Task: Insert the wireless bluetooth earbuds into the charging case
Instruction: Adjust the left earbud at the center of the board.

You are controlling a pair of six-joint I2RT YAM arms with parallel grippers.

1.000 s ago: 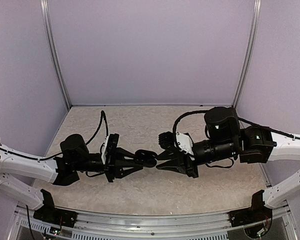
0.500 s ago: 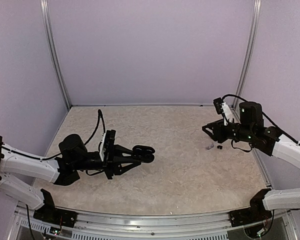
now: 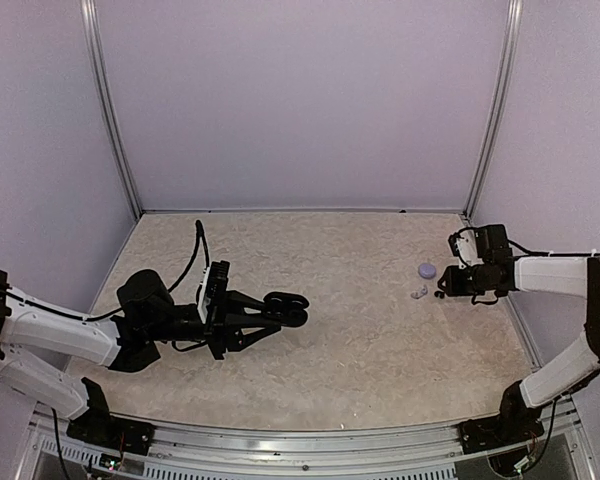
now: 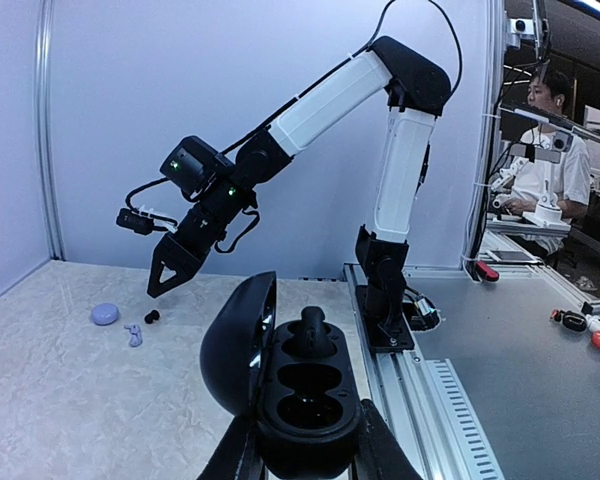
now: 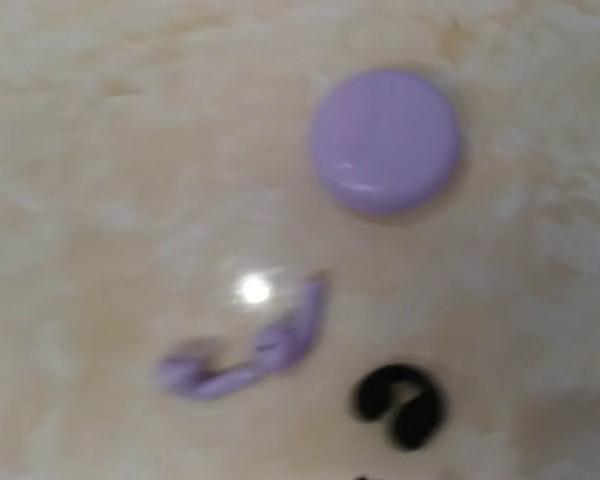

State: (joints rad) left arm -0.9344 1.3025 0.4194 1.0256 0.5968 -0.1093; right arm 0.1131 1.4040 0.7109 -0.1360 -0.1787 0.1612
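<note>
Two arms: near left, the left gripper [image 3: 272, 314] clamps the open charging case [image 4: 305, 395], a seated black earbud [image 4: 310, 333] inside; far right, the right gripper [image 4: 158, 288], partly open and empty, hangs over two lavender earbuds [image 5: 245, 365], a loose black earbud [image 5: 400, 402] and a lavender case [image 5: 385, 140].

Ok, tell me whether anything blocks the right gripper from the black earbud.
Nothing visible does: the right gripper hangs just above the black earbud, open gap between; the lavender earbuds lie beside it.
</note>
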